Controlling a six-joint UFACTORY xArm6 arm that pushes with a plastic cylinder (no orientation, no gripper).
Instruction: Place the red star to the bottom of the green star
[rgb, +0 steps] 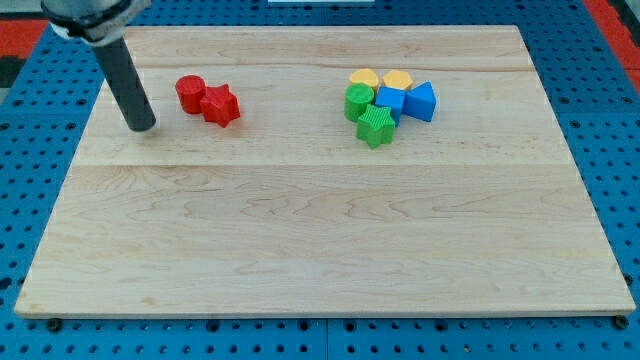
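The red star (221, 106) lies on the wooden board at the upper left, touching a red cylinder (190, 93) on its left. The green star (376, 126) sits right of the board's centre, at the bottom of a cluster of blocks. My tip (143, 127) rests on the board to the left of the red cylinder and red star, a short gap away, touching no block. The red star is far to the left of the green star.
The cluster holds a green cylinder (358, 101), a blue cube (390, 101), a blue triangular block (421, 101) and two yellow blocks (364, 78) (397, 79) at its top. The wooden board (320, 250) lies on a blue pegboard.
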